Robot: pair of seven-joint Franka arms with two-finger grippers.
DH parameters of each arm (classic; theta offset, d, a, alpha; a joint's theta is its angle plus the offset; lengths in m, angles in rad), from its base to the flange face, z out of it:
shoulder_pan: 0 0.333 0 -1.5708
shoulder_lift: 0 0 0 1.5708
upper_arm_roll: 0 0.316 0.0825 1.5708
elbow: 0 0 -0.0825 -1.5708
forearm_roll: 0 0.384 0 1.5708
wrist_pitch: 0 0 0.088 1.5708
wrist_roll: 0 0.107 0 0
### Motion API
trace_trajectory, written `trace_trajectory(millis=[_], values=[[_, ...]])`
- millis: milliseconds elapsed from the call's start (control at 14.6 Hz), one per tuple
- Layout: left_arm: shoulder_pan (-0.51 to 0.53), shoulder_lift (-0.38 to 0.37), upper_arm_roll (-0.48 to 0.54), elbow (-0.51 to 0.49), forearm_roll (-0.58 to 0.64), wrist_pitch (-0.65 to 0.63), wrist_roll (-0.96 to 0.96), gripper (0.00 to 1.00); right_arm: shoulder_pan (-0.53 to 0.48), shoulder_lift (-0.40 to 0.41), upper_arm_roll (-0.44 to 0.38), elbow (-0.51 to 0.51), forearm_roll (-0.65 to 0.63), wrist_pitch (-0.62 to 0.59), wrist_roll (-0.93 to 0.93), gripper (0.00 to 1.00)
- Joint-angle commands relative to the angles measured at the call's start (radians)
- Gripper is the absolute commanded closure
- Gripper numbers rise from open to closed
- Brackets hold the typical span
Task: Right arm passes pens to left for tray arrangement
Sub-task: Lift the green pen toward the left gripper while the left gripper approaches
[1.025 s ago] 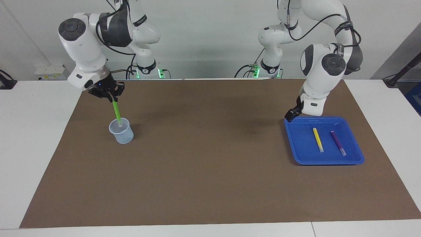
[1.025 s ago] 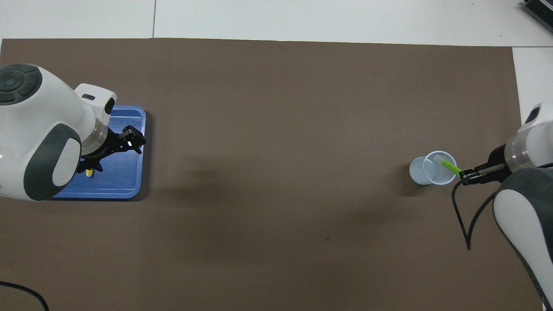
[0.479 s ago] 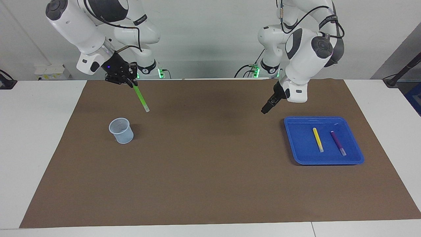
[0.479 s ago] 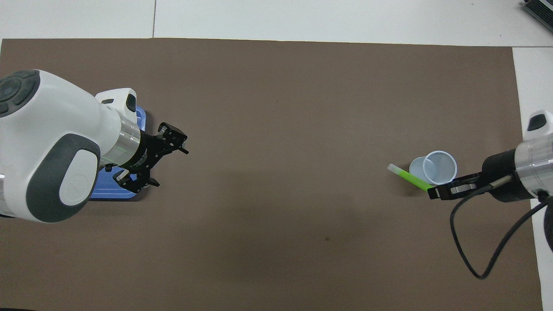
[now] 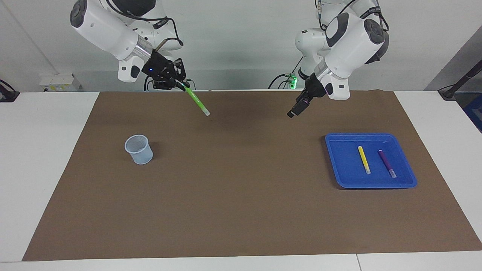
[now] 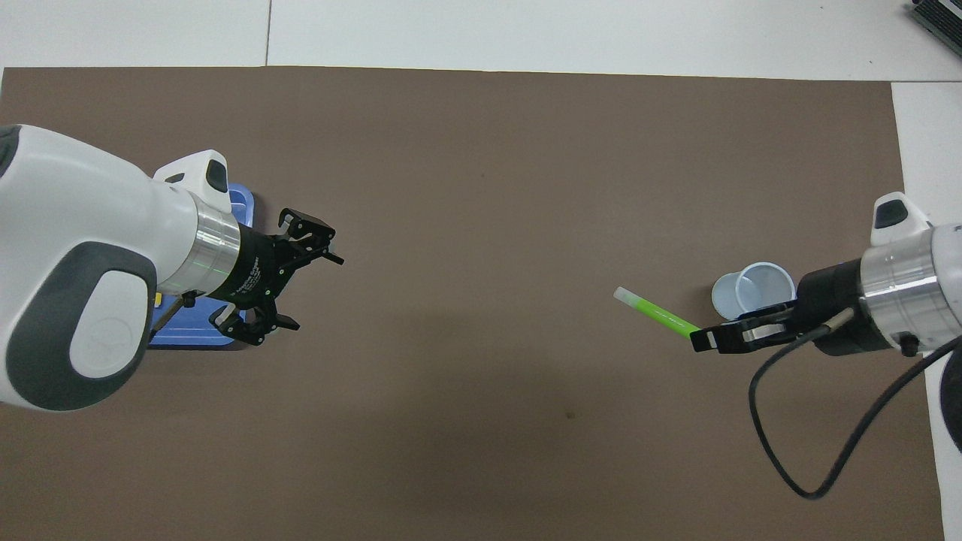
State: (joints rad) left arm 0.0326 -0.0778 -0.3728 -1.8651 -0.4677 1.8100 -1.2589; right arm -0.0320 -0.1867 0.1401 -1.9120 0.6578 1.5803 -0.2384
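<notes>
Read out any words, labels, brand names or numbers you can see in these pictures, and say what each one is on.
No text can be read here.
Left arm: white lettering on its black wrist, too small to read.
Left arm: faint round emblem on its grey shell, not legible.
Right arm: small marks on a black band, too blurred to read.

surface: white table [image 5: 45, 158] | cover: brown mat [image 5: 241, 195] over most of it | on mat: translucent cup [image 5: 139, 149], upright, toward right arm's end; blue tray [image 5: 340, 165] toward left arm's end, well apart from cup
</notes>
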Motion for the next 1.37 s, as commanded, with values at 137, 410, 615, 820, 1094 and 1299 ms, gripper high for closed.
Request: trace_trajectory(millis=[137,410,615,820,1094,1299], values=[[-0.014,-0.013,-0.061,-0.002,-0.029,0.101,-0.132,0.0,-0.011,-0.028,0.019,-0.047,0.17,-0.014,-0.099,1.0],[-0.022,-0.014,-0.066,0.03,-0.062,0.167,-0.273,0.0,-0.009,-0.036,0.021,-0.056,0.241,-0.008,-0.128,1.0],[-0.043,-0.017,-0.078,0.02,-0.057,0.225,-0.419,0.0,-0.009,-0.051,0.032,-0.103,0.324,0.018,-0.188,1.0],[-0.05,-0.022,-0.078,0.017,-0.057,0.224,-0.418,0.0,0.026,-0.051,0.045,-0.107,0.374,0.05,-0.193,1.0],[-0.069,-0.022,-0.078,0.018,-0.055,0.223,-0.413,0.0,0.069,-0.053,0.045,-0.113,0.387,0.112,-0.17,1.0],[-0.106,-0.022,-0.078,0.024,-0.052,0.206,-0.421,0.0,0.069,-0.054,0.045,-0.117,0.387,0.11,-0.17,1.0]])
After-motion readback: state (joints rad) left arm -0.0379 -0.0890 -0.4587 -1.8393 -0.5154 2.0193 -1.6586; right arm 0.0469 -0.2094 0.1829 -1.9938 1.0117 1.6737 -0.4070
